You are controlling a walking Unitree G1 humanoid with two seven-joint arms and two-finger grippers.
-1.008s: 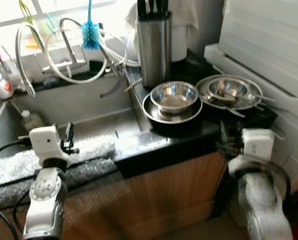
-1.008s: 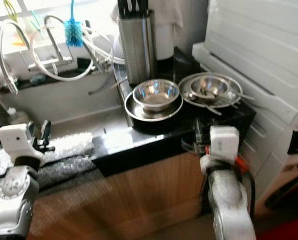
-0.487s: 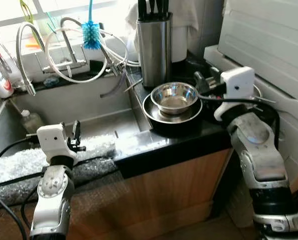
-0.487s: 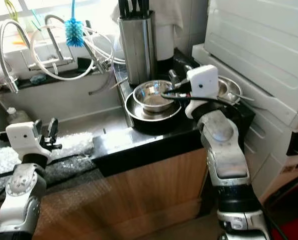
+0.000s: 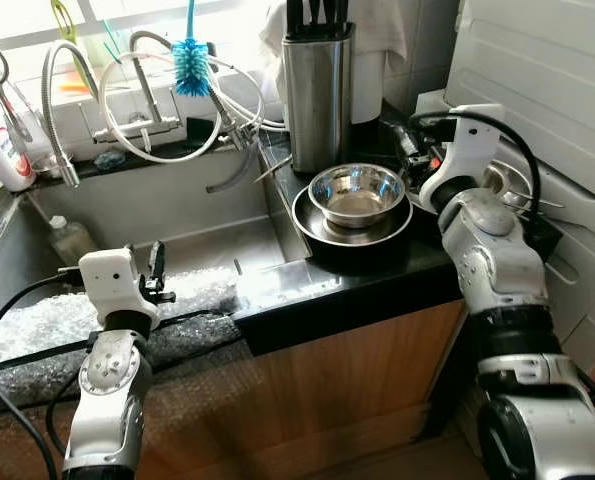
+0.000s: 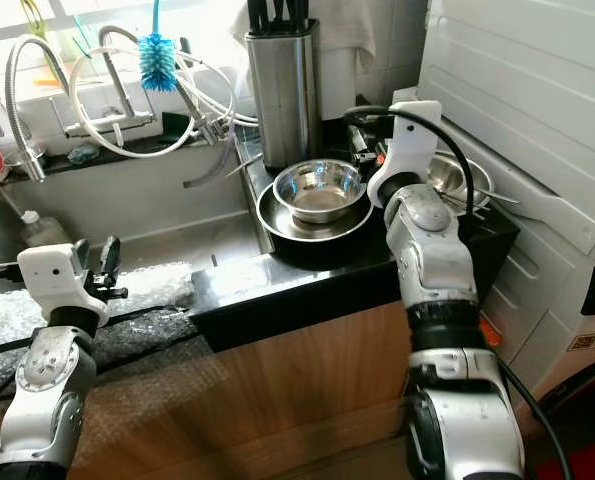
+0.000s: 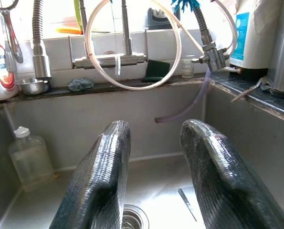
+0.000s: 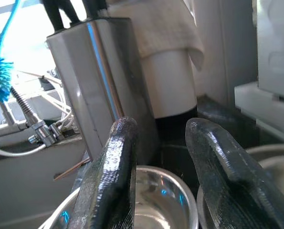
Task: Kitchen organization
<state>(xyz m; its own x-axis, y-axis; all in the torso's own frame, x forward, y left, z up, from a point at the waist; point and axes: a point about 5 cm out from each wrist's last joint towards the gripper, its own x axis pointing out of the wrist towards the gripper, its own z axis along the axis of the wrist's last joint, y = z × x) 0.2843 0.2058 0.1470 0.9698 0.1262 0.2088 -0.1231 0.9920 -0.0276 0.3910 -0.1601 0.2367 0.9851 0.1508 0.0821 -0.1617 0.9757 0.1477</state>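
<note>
A steel bowl (image 5: 355, 193) sits in a wider steel plate (image 5: 322, 222) on the black counter (image 5: 377, 265). A second bowl-and-plate set (image 5: 509, 184) lies further right, mostly hidden behind my right arm. My right gripper (image 5: 409, 145) hovers open between the two sets, just above the counter and pointing toward the steel knife block (image 5: 317, 85). In the right wrist view its fingers (image 8: 114, 191) stand apart with nothing between them, over the bowl (image 8: 153, 200). My left gripper (image 5: 157, 265) is open and empty at the sink's front edge, facing the basin (image 7: 146, 119).
A faucet (image 5: 147, 95) with looped hoses and a blue brush (image 5: 190, 65) stand behind the sink. A small bottle (image 5: 69, 240) lies in the basin. Bubble wrap (image 5: 37, 320) covers the front ledge. A white appliance (image 5: 547, 80) bounds the counter on the right.
My right arm has risen from the counter edge and reached over it, ending between the two bowl sets. The left arm has moved slightly. The camera has shifted a little.
</note>
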